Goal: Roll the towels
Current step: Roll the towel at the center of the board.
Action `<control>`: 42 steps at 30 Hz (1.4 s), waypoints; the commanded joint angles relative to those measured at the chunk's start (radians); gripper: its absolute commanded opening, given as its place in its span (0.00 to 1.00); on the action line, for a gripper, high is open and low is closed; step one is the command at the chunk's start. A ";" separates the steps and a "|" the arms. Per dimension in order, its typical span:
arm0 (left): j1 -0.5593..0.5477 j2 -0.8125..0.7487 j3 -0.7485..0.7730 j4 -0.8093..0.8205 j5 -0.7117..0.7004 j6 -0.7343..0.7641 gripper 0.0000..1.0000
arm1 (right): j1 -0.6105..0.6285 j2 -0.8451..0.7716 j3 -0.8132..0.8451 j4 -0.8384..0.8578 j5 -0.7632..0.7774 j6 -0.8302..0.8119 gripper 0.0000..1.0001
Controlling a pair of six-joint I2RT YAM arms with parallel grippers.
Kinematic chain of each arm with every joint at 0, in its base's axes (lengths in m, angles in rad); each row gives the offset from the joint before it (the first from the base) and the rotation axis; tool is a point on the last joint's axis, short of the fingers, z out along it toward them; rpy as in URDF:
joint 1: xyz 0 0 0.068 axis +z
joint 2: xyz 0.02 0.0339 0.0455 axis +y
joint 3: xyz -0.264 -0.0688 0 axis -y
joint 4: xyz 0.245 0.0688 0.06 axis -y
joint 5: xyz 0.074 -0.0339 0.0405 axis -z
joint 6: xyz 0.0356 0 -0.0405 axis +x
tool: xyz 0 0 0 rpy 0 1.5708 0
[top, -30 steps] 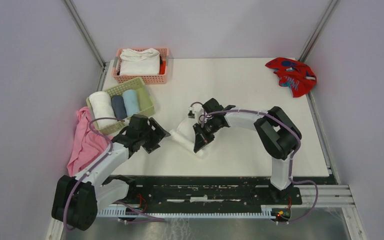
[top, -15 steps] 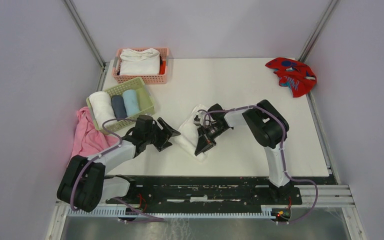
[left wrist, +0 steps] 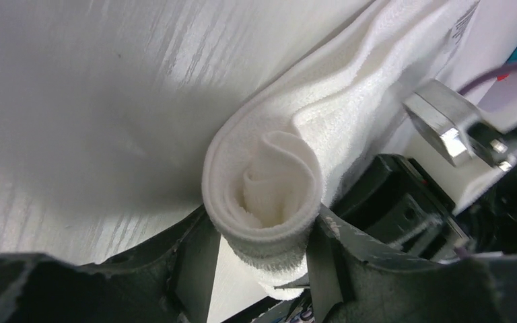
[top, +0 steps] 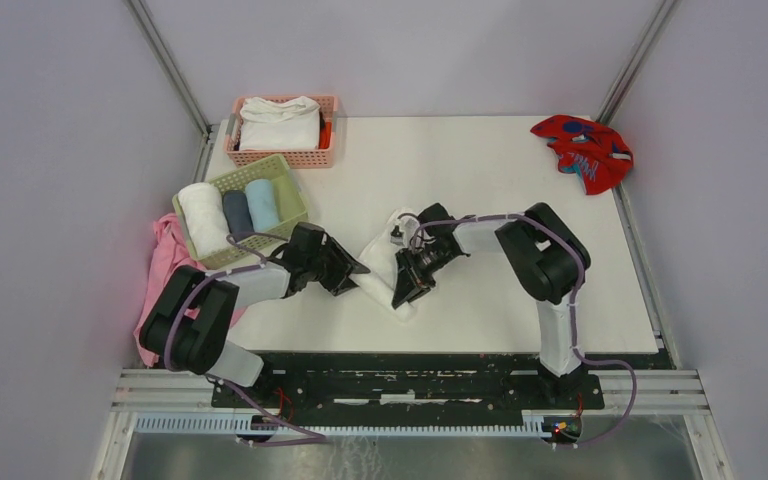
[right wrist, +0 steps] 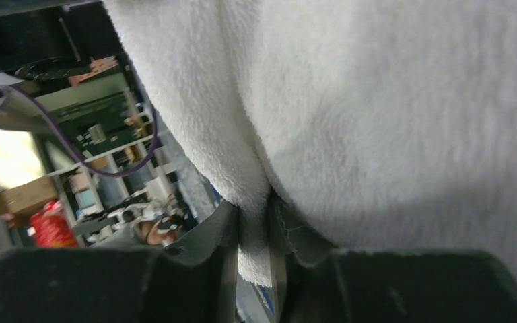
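A large white towel (top: 382, 262), partly rolled, lies at the table's middle. In the left wrist view its rolled end (left wrist: 269, 182) sits between my left gripper's (left wrist: 259, 239) fingers, which touch it on both sides. In the top view my left gripper (top: 353, 271) is at the roll's left end. My right gripper (top: 407, 285) is at its right side and is shut on a fold of the same towel (right wrist: 377, 101); the fold is pinched between its jaws (right wrist: 252, 232). A red towel with teal-blue marks (top: 582, 150) lies crumpled at the far right corner.
A green basket (top: 295, 205) at the left holds rolled towels, one of them light blue (top: 261, 204). A pink basket (top: 328, 152) at the back holds a folded white cloth (top: 280, 122). A plain pink cloth (top: 168, 285) hangs off the table's left edge.
My left arm has moved a little to the right until its gripper closed in on the roll's left end. My right gripper has kept its hold and shifted slightly.
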State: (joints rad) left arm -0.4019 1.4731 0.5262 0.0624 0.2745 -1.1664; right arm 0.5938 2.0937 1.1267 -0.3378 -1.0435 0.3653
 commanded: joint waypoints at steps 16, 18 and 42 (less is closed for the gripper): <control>-0.007 0.124 0.044 -0.233 -0.124 0.095 0.49 | 0.395 -0.555 -0.077 -0.016 1.201 -0.283 0.56; -0.007 0.127 0.045 -0.234 -0.122 0.095 0.49 | 0.446 -0.518 -0.056 -0.022 1.278 -0.310 0.57; 0.002 0.082 0.044 -0.274 -0.134 0.119 0.57 | 0.564 -0.230 0.012 -0.085 1.320 -0.390 0.39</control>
State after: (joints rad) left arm -0.4065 1.5455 0.6174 -0.0120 0.2790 -1.1435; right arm 1.1748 1.8423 1.1187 -0.3798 0.3740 -0.0334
